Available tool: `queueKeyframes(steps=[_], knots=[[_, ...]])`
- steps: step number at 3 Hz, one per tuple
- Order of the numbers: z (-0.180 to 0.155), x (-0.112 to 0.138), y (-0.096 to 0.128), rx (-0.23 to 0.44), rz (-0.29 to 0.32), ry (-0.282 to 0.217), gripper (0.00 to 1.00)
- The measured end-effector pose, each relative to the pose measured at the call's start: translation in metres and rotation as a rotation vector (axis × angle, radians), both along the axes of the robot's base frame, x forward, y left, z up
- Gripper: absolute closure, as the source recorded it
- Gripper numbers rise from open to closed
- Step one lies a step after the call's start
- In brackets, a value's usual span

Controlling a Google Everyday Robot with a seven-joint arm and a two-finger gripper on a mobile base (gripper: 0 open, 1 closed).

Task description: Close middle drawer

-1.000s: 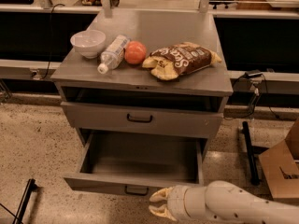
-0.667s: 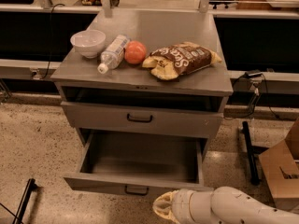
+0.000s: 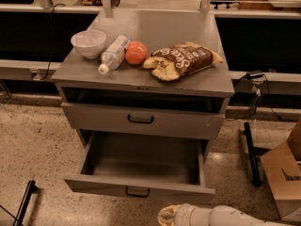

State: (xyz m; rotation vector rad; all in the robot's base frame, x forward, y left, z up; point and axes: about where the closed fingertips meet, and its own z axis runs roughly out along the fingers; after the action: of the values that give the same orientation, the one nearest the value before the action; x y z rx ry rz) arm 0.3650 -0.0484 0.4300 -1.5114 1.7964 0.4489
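Note:
The middle drawer (image 3: 99, 184) is pulled far out of the grey cabinet. Its deep tray shows nothing inside. Its low front panel carries a small black handle (image 3: 137, 191) at the centre. My gripper (image 3: 166, 216) is at the bottom edge of the camera view, just below and to the right of that handle. It is in front of the panel and apart from it, on the end of my white arm (image 3: 221, 217).
Above the open drawer is a taller drawer front (image 3: 141, 120) with a bigger handle. The cabinet top holds a white bowl (image 3: 88, 43), a lying water bottle (image 3: 113, 54), an orange (image 3: 136, 52) and a chip bag (image 3: 181, 60). A cardboard box (image 3: 284, 171) stands at right.
My gripper and arm have dropped lower and a little to the right, toward the bottom edge of the view. The drawer has not moved.

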Motion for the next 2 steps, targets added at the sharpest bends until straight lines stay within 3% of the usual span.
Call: queueKeyframes(steps=[2], knots=[[-0.061,0.018,-0.016,0.050,-0.098,0.004,1.00]])
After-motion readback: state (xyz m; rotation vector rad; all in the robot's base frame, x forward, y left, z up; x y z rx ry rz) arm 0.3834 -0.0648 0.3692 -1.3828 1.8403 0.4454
